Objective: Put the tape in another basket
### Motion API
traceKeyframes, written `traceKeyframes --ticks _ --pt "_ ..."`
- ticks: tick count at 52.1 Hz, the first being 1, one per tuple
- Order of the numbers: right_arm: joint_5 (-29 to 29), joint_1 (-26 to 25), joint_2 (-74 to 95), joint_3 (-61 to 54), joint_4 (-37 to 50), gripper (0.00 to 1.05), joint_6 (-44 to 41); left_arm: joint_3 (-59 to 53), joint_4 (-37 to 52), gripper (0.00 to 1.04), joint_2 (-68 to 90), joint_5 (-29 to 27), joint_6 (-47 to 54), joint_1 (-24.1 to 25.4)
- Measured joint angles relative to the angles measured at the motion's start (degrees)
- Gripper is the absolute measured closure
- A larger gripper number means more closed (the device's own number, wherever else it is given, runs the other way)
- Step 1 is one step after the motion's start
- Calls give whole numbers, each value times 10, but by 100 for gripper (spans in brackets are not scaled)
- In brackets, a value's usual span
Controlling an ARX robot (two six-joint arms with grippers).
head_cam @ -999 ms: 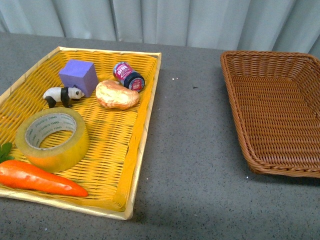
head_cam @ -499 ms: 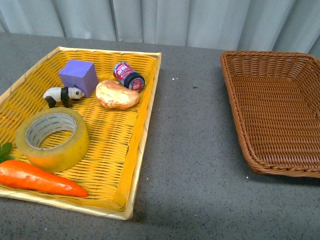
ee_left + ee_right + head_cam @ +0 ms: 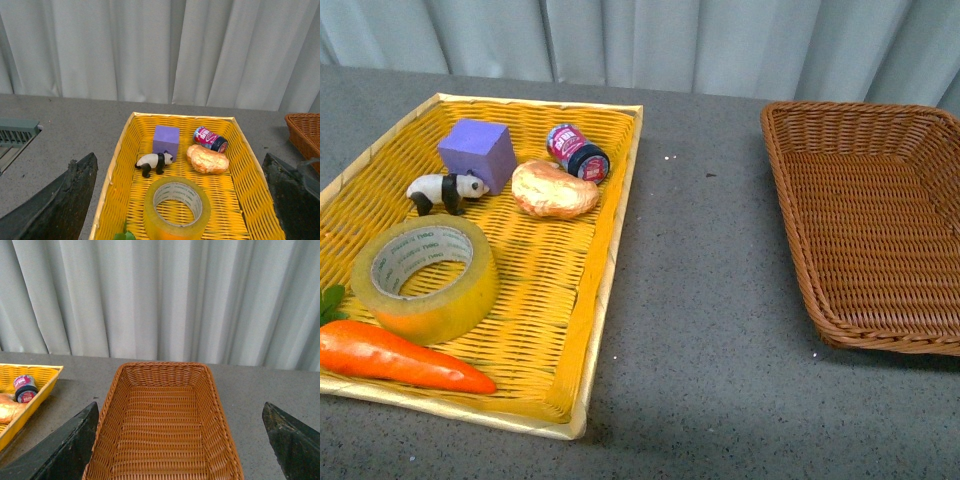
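Observation:
The tape (image 3: pixel 425 275), a wide yellowish roll with a white printed core, lies flat in the yellow tray (image 3: pixel 610 250) near its front left. It also shows in the left wrist view (image 3: pixel 177 207), between my left gripper's (image 3: pixel 177 200) wide-open fingers (image 3: pixel 60 200), which hang above it. The brown wicker basket (image 3: pixel 790 210) stands empty at the right. In the right wrist view the basket (image 3: pixel 112 405) lies below my open right gripper (image 3: pixel 177 445). Neither gripper shows in the front view.
In the yellow tray are a purple cube (image 3: pixel 477 152), a panda figure (image 3: pixel 445 190), a bread roll (image 3: pixel 553 190), a small can (image 3: pixel 578 152) and a carrot (image 3: pixel 395 358). Grey tabletop (image 3: pixel 700 290) separates tray and basket. A curtain hangs behind.

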Motion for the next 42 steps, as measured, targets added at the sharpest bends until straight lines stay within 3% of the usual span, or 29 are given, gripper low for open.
traceKeyframes --ticks 6,10,13,21,31,42 --pt "0 0 0 0 0 9 0 1 -4 7 3 -5 -1 -1" --pt "0 0 0 0 0 9 0 24 -68 7 50 -28 -24 1" --pt "0 0 0 0 0 9 0 30 -70 7 101 -29 -39 6" --pt "0 0 0 0 0 9 0 57 18 7 266 15 -110 27" --pt "0 0 -1 0 0 9 0 121 164 7 530 13 -167 3" --pt "0 0 -1 0 0 9 0 177 204 7 744 -9 -170 -19"
